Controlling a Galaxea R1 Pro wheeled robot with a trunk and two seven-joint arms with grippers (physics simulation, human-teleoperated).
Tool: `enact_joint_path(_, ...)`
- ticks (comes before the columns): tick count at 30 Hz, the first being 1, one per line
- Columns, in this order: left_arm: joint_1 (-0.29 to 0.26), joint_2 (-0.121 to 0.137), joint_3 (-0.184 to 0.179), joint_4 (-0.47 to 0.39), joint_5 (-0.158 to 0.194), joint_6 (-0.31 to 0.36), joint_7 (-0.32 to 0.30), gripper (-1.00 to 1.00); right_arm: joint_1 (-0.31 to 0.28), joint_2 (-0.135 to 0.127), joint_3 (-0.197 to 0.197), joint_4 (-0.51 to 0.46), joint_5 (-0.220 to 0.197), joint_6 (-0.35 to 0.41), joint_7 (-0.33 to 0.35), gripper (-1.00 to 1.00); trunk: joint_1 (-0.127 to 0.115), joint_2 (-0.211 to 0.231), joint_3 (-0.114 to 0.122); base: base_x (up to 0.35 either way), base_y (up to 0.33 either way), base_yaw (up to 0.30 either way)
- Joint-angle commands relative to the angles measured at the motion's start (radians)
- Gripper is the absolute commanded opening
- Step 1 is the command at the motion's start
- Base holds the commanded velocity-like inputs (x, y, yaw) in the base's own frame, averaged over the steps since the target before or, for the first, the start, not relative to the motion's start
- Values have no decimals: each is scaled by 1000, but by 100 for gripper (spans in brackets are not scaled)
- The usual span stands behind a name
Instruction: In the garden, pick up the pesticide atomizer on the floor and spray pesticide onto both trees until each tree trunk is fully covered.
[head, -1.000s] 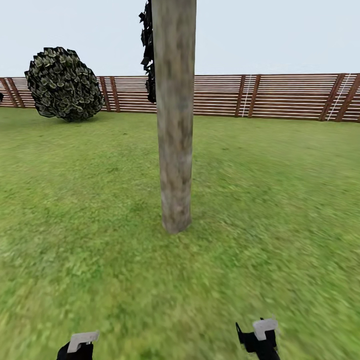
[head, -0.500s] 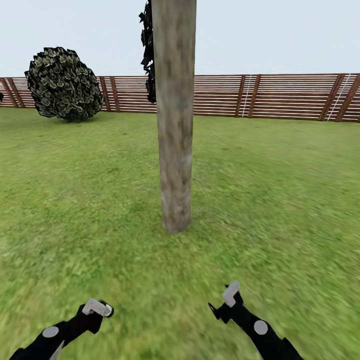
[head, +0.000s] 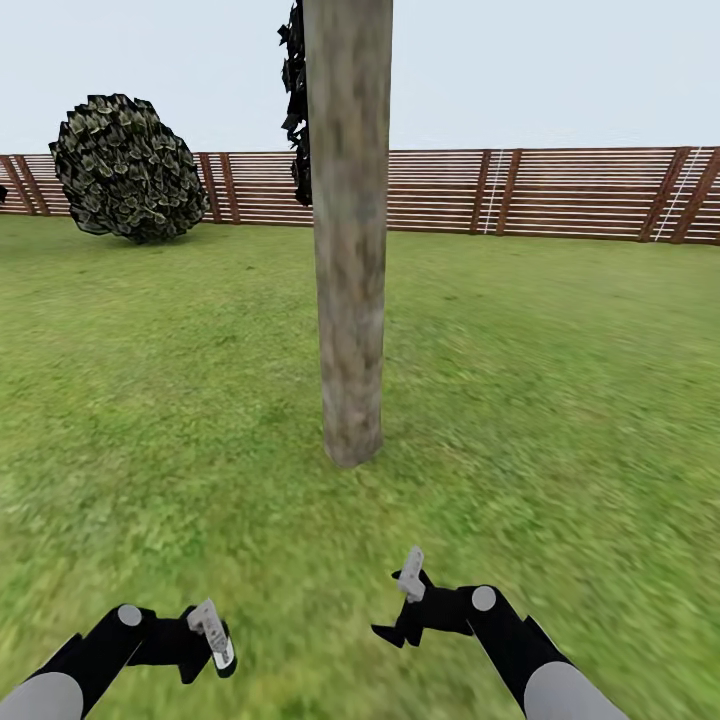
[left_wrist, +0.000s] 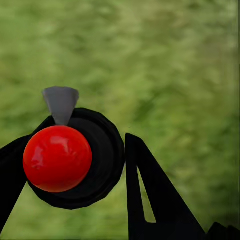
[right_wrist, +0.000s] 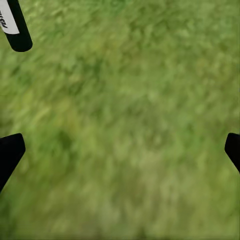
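Grass (head: 560, 380) covers the ground all the way to a brown slat fence (head: 580, 195) at the back of the garden. One tree trunk (head: 348, 250) stands straight up in the middle, thick and pale grey-brown with blotchy bark, and its foot sits in the lawn ahead of both arms. I cannot see any pale specks on the bark from here. A round dark bush (head: 128, 168) sits far off by the fence on the left side, and some dark leaves (head: 296, 100) hang behind the trunk. The left gripper (head: 205, 635) is low in the head view and is clamped on the pesticide atomizer (head: 215, 633), a small black bottle with a red top. In the left wrist view the atomizer (left_wrist: 70, 157) shows a shiny red ball on a black round body with a grey nozzle, squeezed between the black fingers (left_wrist: 150, 195). The right gripper (head: 405, 610) hangs over the grass, near the left one. In the right wrist view its two black fingertips (right_wrist: 10, 152) are wide apart with nothing between them.
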Motion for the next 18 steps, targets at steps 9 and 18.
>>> enact_joint_path(9, -2, -38, -115, -37, -2, -19, 1, -100, 0, 19, 95, -4, 21, 1, 3, -100, 0, 0, 0, 0, 0, 0)
enact_joint_path(18, -2, -68, -133, -46, -5, -21, 1, -100, 0, 27, 135, -56, 24, 3, 3, -100, 0, 0, 0, 0, 0, 0)
